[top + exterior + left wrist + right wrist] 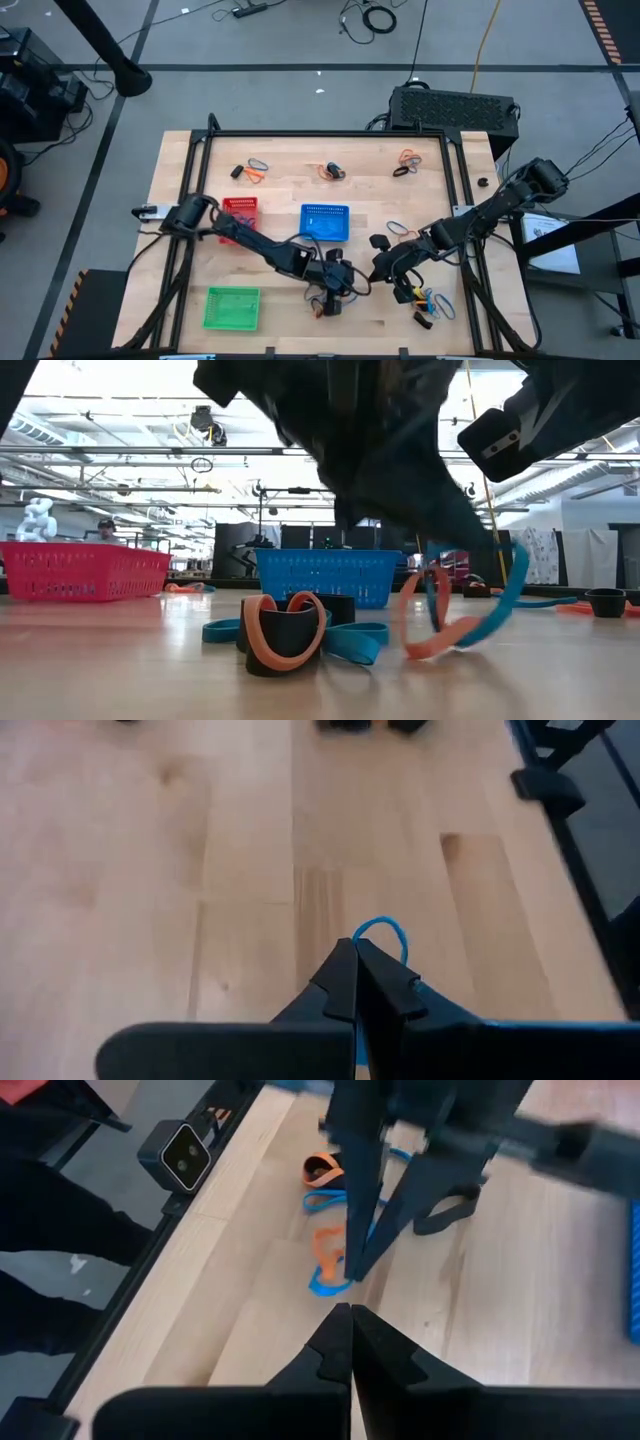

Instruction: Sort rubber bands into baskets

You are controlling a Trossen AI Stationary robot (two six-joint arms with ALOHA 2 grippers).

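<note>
My left gripper (340, 283) is near the table's front middle, shut on a blue rubber band (381, 931). An orange band (430, 622) stands against the blue one and rests on the table. My right gripper (381, 268) is just to the right of it, shut and empty, its fingers (350, 1315) above bare wood. A small pile of black, orange and blue bands (290, 632) lies nearer the front edge. The red basket (240, 210), blue basket (325, 222) and green basket (232, 307) stand on the table. My left gripper pinches the blue band between its two fingertips, so that a small loop (383, 928) shows past them. The fingers (355, 1250) point down from above. The band hangs below them (510, 592), and its lower end (328, 1285) lies on the table beside the orange band.
More bands lie along the far side (250, 172), (333, 170), (405, 160), in the middle right (398, 228) and at the front right (427, 302). A low camera (185, 1155) sits at the front edge. Black frame rails run along the table's sides.
</note>
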